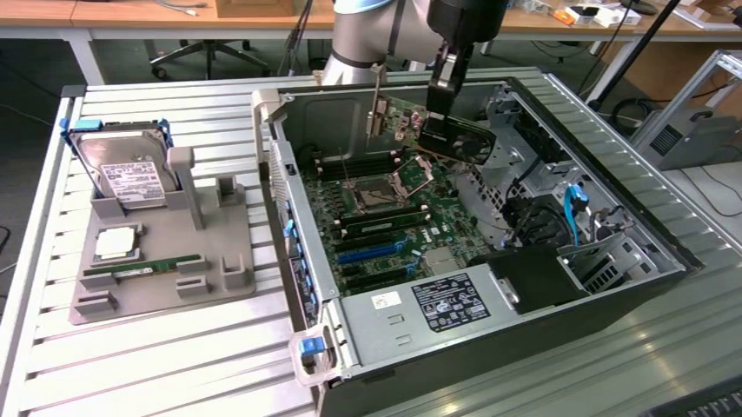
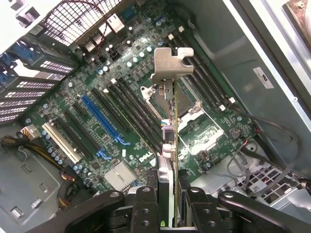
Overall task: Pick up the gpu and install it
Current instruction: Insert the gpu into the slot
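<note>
Holds the gpu (image 1: pixel 454 139) in the pincer (image 1: pixel 440 102), clenched on the card's 2 faces near its upper edge, probably so that the contact edge points down and hangs free. Carries the card in the air inside the open computer case (image 1: pixel 649 226), above the motherboard (image 1: pixel 388 221) and apart from it, somewhat tilted in the exterior view. Shows, from the wrist, the card edge-on between the 2 fingers (image 2: pixel 146 204), with the metal bracket (image 2: pixel 172 65) at the far end, likely turned to meet the case wall. Has it seated in none of the expansion slots (image 2: pixel 104 121), 1 of them blue. Finds the hard drive (image 1: pixel 128 169) and memory stick (image 1: pixel 139 268) resting in the gray fixture (image 1: pixel 174 291) on the table (image 1: pixel 174 365), well apart from the case at the exterior view's left, seemingly parked for separate handling
</note>
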Robot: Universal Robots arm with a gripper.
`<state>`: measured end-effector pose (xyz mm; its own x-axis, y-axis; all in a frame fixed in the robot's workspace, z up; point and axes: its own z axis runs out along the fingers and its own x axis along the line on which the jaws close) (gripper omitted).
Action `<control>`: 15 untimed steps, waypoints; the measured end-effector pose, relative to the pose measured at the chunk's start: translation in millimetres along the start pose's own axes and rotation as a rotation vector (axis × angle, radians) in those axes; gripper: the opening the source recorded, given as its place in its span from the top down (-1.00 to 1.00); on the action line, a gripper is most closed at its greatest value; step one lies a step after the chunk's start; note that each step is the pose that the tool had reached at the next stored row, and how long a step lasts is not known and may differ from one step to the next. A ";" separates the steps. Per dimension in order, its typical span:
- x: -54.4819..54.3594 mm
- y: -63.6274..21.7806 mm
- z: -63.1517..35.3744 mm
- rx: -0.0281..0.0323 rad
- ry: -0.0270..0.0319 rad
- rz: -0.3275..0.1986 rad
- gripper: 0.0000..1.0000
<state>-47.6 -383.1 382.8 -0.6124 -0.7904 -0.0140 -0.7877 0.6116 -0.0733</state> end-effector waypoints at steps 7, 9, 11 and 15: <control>0.0 0.0 0.0 -0.0003 -0.0015 -0.022 0.47; 0.0 0.0 0.0 -0.0003 -0.0020 -0.027 0.47; 0.0 0.0 0.0 -0.0005 -0.0022 -0.031 0.47; 0.0 0.0 0.1 -0.0007 -0.0038 -0.052 0.47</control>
<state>-47.6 -383.2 382.7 -0.5704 -0.8213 -0.0140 -0.8185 0.5697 -0.0733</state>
